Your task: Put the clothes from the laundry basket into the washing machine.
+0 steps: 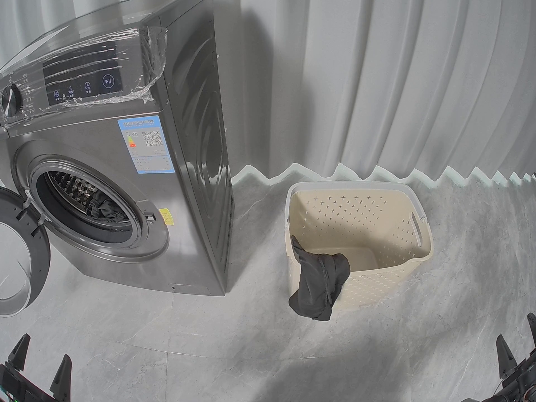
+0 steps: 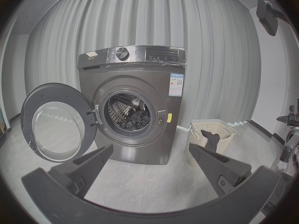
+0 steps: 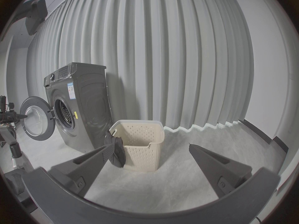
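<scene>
Grey floor (image 1: pixel 223 336), washing machine (image 1: pixel 184 196), laundry basket (image 1: pixel 363 221)

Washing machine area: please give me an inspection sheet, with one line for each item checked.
Surface: grey stone-pattern floor.
Job's things: washing machine with its door swung open and dark clothes in the drum; laundry basket beside it, with one dark garment draped over its rim and hanging outside.
Clutter: nothing seen.
Grippers: left gripper and right gripper well above the floor, fingers open, holding nothing.
Cables: nothing seen.
Surroundings: white pleated curtain behind machine and basket.
</scene>
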Robot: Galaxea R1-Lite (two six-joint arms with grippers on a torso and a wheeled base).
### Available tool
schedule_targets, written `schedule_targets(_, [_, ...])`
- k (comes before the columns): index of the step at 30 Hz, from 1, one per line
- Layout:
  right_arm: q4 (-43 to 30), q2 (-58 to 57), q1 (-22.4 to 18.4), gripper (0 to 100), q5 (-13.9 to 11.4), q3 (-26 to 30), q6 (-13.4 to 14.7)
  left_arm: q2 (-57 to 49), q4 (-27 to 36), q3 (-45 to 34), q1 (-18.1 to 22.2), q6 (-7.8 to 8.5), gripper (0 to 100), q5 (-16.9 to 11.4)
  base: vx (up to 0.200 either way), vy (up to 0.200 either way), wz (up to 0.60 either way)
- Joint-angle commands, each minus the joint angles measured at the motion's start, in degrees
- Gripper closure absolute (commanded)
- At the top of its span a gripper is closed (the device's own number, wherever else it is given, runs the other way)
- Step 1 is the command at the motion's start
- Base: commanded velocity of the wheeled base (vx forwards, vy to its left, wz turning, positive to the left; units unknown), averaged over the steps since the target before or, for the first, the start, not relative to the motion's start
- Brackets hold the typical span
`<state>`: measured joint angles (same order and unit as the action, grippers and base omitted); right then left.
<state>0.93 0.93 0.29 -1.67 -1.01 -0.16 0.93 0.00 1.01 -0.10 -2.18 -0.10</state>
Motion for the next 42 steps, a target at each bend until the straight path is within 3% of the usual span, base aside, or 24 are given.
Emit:
schedule_targets(1, [2.41, -0.93, 0.15, 0, 0.18, -6.9, 0.51, -0.93, 0.0, -0.92, 0.01, 0.07, 0, 0.01, 0.0, 0.0, 0.0])
schedule_targets(5, [-1.89, 2.85, 0.67, 0, -1.23, -11.12, 0.69, -0.93, 0.0, -0.92, 0.01, 0.25, 0, 0.01, 0.0, 0.0, 0.0])
schedule_targets(6, [-4.09, 7.51, 1.99, 0, -3.6, -11.82, 0.69, -0.93, 0.0, -0.92, 0.01, 0.16, 0, 0.01, 0.0, 0.0, 0.0])
schedule_targets(7, [-4.44, 9.36, 2.52, 0, -4.39, -11.91, 0.69, -0.93, 0.0, -0.92, 0.01, 0.16, 0, 0.01, 0.0, 0.0, 0.0])
schedule_targets(10, [-2.77, 21.05, 6.12, 0, -8.61, -12.7, 0.95, -0.93, 0.0, -0.92, 0.01, 0.07, 0, 0.1, 0.0, 0.0, 0.0])
schedule_targets(12, [-0.93, 25.79, 7.09, 0, -9.32, -13.23, 0.95, -0.93, 0.0, -0.92, 0.01, 0.07, 0, 0.01, 0.0, 0.0, 0.0])
schedule_targets(13, [3.38, 33.0, 8.58, 0, -10.11, -13.67, 0.77, -0.93, 0.0, -0.92, 0.01, 0.07, 0, 0.01, 0.0, 0.0, 0.0])
schedule_targets(14, [3.38, 33.0, 8.58, 0, -10.11, -13.67, 0.77, -0.93, 0.0, -0.92, 0.01, 0.07, 0, 0.01, 0.0, 0.0, 0.0])
schedule_targets(17, [15.77, 48.29, 13.24, 0, -10.37, -13.84, 1.39, -0.93, 0.0, -0.92, 0.01, 0.16, 0, 0.01, 0.0, 0.0, 0.0])
schedule_targets(23, [26.67, 65.43, 16.06, 0, -10.2, -13.93, 3.94, -0.93, 0.0, -0.92, 0.01, 0.07, 0, 0.01, 0.0, 0.0, 0.0])
schedule_targets(31, [35.81, 80.11, 18.78, 0, -10.02, -16.57, 7.45, -0.93, 0.0, -0.92, 0.01, -0.02, 0, 0.01, 0.0, 0.0, 0.0])
schedule_targets(39, [44.25, 92.94, 20.45, 0, -9.84, -17.53, 7.54, -0.93, 0.0, -0.92, 0.01, 0.16, 0, 0.01, 0.0, 0.0, 0.0])
schedule_targets(42, [46.8, 96.72, 20.8, 0, -8.53, -18.41, 7.54, -0.93, 0.0, -0.92, 0.01, 0.16, 0, 0.01, 0.0, 0.0, 0.0])
